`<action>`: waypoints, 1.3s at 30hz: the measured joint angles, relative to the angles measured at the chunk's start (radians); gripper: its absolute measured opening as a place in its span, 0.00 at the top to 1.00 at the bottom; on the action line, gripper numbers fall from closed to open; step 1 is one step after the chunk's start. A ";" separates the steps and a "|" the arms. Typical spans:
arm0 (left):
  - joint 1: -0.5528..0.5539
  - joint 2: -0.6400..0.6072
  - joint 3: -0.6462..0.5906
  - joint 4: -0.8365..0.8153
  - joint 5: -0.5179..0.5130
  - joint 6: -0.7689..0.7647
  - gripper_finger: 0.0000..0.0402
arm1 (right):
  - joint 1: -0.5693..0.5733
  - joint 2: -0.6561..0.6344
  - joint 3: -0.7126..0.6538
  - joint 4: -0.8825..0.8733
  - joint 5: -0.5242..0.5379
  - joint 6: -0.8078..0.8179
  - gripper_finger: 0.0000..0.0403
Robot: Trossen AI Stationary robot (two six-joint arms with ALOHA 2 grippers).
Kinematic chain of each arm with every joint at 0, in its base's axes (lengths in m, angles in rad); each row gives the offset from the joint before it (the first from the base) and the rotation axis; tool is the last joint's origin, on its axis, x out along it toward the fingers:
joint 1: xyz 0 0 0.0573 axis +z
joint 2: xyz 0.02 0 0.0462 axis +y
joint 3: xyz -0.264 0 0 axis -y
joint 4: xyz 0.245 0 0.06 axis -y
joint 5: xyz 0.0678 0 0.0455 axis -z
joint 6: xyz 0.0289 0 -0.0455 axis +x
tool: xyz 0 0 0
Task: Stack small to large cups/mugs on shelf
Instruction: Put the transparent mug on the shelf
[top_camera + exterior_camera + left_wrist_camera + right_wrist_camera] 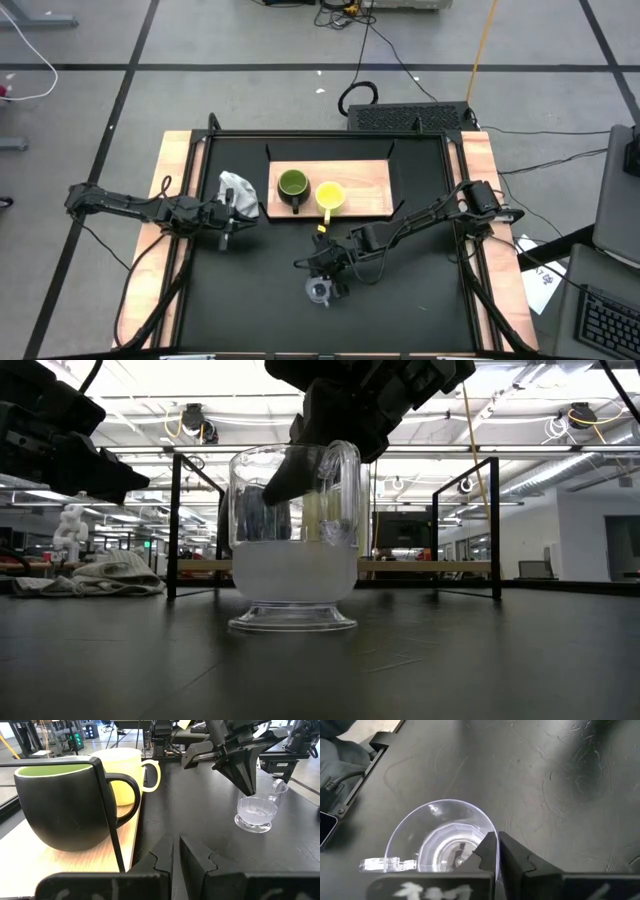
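The right gripper [322, 283] was down over the clear glass cup [320, 291] on the black table [420, 300], near the front edge and a little left of centre. Its fingers [492, 851] were pinched together on the cup's rim, one tip inside the bowl and one outside, so it had the glass wall clamped between them. From table height the cup [293, 538] stood upright on its foot, flat on the black surface, with the dark fingertip [290, 472] reaching down inside it beside the clear handle.

Farther back, the shelf [365, 185] lay flat, carrying two mugs side by side on its left half: the olive-green mug [292, 184] on the left, the yellow mug [331, 195] just to its right. Both stood upright, handles pointing toward the near side. The glass cup was well apart from the shelf, nearer than the yellow mug.

The left gripper [232, 222] hung over the table's left side, near the shelf's left end, with its jaws closed and nothing between them. Just beyond it sat the grey-white cloth [238, 190], bunched up against the shelf's left edge.
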 joint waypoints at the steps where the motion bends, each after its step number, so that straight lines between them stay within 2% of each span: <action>1: 0.000 0.000 0.000 0.000 0.000 0.000 0.92 | 0.000 -0.002 0.000 -0.003 0.000 0.000 1.00; 3: 0.000 0.000 0.000 0.000 0.000 0.000 0.92 | 0.000 -0.009 0.000 -0.015 0.007 0.002 1.00; 10: 0.000 0.000 0.000 -0.007 0.000 0.000 0.92 | 0.000 -0.090 0.000 -0.108 0.133 -0.003 1.00; 24: 0.000 0.000 0.000 -0.017 0.001 0.000 0.92 | 0.044 -0.213 -0.019 -0.140 0.129 -0.018 1.00; 30: 0.000 0.000 0.000 -0.018 0.002 0.003 0.92 | 0.042 -0.320 -0.151 -0.034 0.126 -0.030 1.00; 39: 0.000 0.000 0.000 -0.016 0.002 0.004 0.92 | 0.011 -0.549 -0.503 0.222 0.127 0.029 1.00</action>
